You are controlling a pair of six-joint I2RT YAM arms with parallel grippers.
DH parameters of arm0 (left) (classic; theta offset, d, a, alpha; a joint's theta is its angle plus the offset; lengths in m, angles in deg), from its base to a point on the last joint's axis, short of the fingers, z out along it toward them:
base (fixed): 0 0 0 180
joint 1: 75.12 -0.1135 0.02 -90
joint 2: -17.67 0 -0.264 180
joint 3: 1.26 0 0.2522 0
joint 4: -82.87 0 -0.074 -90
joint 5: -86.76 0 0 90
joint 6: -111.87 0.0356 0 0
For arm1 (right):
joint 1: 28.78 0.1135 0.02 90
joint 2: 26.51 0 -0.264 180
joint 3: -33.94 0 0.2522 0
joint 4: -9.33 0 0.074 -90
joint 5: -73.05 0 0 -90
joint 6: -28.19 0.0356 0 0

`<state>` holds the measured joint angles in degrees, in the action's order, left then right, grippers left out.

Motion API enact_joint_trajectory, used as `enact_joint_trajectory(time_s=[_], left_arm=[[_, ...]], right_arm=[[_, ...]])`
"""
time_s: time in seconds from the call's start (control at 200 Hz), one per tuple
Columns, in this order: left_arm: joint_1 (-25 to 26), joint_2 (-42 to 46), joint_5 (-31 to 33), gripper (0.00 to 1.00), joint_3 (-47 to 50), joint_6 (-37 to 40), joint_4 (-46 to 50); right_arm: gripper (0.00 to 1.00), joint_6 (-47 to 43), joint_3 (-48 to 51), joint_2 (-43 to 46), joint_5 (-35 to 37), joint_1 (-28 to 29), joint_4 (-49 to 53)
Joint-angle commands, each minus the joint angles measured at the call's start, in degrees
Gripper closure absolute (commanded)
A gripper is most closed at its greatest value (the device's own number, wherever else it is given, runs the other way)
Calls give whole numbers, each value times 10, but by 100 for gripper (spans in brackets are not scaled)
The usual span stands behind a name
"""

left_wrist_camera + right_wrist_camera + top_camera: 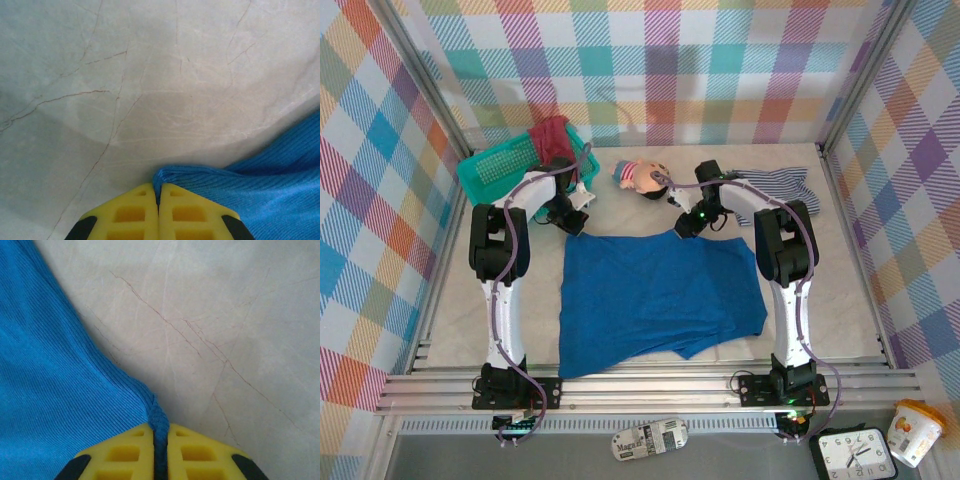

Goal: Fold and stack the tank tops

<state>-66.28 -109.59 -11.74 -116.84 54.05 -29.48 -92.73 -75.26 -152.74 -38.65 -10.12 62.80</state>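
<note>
— Three tank tops are counted on the table. Which is found nearest the arm bases?

— The bright blue tank top is spread flat between the two arms. Its near hem is laid close to the table's near edge, and its far edge reaches the grippers.

— How are the claws set?

— The left gripper is clenched on the far left corner of the blue cloth. In the left wrist view a folded edge is pinched at the tips of the yellow fingers. The right gripper is clamped partway along the far edge, and a ribbed hem is seen squeezed between its fingers.

— What is placed beyond them?

— A big-headed doll is laid between the two wrists, just past the blue top. Farther left, the dark red tank top is bunched at the far end of the teal mesh basket, partly over its rim. At the far right, the striped tank top is seen crumpled on the table, partly hidden by the right arm.
</note>
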Motion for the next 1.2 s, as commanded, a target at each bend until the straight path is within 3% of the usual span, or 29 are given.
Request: enact_joint_trajectory(time_s=[0.0,0.635,1.195], left_arm=[[-3,60,-1,100,12,-1,15],[30,202,17,100,158,-10,-6],[70,289,28,100,317,-61,5]], right_arm=[[94,-6,-9,21,-2,-2,-16],[94,-30,247,216,57,18,-233],[89,-13,417,329,127,72,-256]])
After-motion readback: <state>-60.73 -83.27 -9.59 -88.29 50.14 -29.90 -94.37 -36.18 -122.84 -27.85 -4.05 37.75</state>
